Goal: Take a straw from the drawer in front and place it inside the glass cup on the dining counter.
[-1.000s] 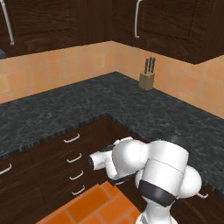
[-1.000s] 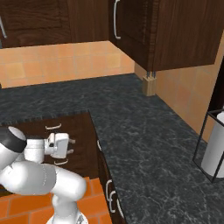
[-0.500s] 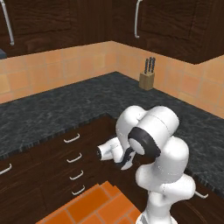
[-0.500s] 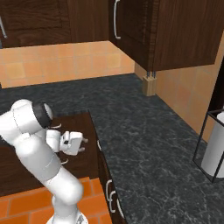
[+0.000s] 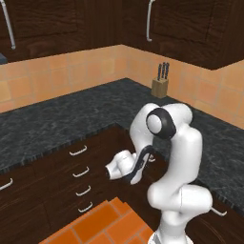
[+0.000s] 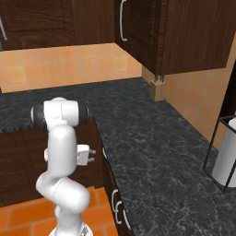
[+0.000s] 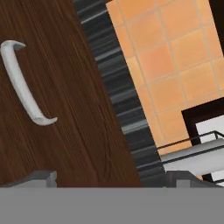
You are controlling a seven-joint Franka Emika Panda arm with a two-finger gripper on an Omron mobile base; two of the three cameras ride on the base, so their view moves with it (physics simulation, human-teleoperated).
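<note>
Jaws stand wide, nothing betw. them; white two-finger gripper (image 6: 92,155) hangs low, just beside the shallow dark brown wooden drawer front (image 7: 65,109) w/ curved silver bar handle (image 7: 24,85). Drawer looks closed, prob. Black speckled stone counter (image 6: 152,138) runs above.

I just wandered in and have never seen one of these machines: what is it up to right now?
A white robot arm has its gripper open and empty, held low in front of a dark wooden drawer under the black stone counter. In the hand view the drawer's silver handle is close ahead, not yet grasped, and the drawer looks shut. A knife block stands in the counter's far corner.
</note>
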